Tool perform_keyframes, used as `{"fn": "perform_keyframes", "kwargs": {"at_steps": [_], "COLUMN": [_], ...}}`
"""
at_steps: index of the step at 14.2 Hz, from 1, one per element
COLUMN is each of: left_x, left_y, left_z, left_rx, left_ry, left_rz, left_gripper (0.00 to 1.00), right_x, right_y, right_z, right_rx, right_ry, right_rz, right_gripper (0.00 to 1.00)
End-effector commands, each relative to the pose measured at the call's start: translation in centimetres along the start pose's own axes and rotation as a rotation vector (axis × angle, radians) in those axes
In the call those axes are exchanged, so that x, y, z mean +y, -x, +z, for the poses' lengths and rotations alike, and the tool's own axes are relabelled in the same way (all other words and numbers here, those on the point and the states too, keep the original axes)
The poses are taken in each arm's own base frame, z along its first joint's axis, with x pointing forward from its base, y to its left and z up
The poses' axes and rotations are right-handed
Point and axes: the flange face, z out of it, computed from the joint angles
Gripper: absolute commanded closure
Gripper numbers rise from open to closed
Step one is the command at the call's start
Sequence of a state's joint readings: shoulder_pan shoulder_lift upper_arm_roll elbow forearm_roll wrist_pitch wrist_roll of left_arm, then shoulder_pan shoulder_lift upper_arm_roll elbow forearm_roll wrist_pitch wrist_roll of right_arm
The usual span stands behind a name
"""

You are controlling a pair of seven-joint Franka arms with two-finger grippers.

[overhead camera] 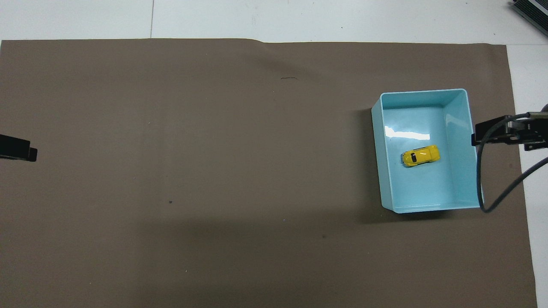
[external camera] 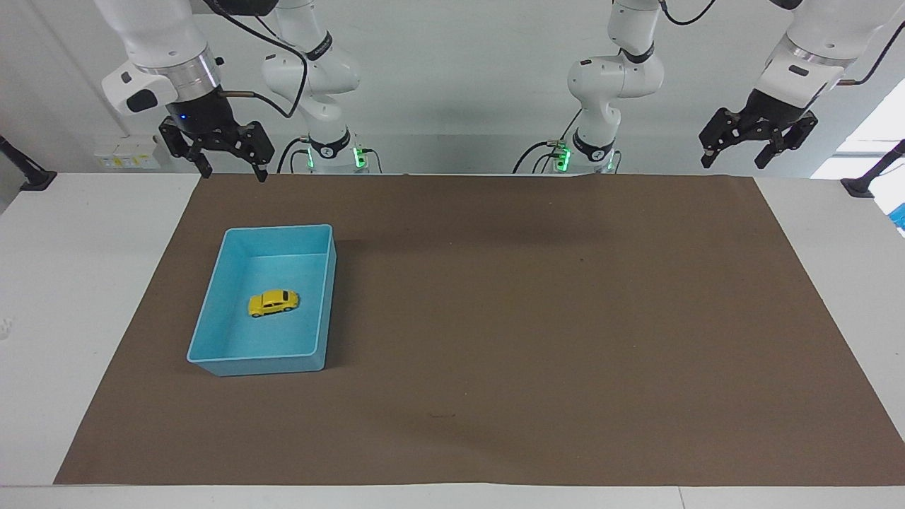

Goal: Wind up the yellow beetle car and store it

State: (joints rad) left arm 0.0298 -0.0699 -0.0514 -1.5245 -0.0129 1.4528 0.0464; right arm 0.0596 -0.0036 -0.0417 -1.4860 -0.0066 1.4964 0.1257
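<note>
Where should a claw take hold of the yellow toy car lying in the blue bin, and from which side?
Probably across the two long flanks of the toy car, coming straight down from above. It sits on its wheels near the middle of the blue bin, lengthwise across the bin, and the walls block any sideways approach. Its rounded roof offers little hold; the flanks look flatter.
</note>
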Motion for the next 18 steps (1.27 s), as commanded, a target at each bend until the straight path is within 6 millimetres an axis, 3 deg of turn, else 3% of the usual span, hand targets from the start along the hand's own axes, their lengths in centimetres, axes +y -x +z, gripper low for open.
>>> {"fn": "perform_keyframes", "kwargs": {"at_steps": [1, 18], "left_x": [-0.01, -0.03], "left_y": [0.79, 0.79], "left_z": [-0.16, -0.16], "left_rx": [-0.004, -0.004], "left_ry": [0.01, 0.009], "left_rz": [0.005, 0.005], "left_gripper": [0.0, 0.0], "right_x": [-0.03, 0.46], "right_y": [-0.24, -0.28], "right_z": [-0.3, -0.28], "right_rx": [-0.006, -0.008], "right_ry": [0.005, -0.003], "right_rz": [0.017, 0.027], "right_gripper": [0.0, 0.0]}}
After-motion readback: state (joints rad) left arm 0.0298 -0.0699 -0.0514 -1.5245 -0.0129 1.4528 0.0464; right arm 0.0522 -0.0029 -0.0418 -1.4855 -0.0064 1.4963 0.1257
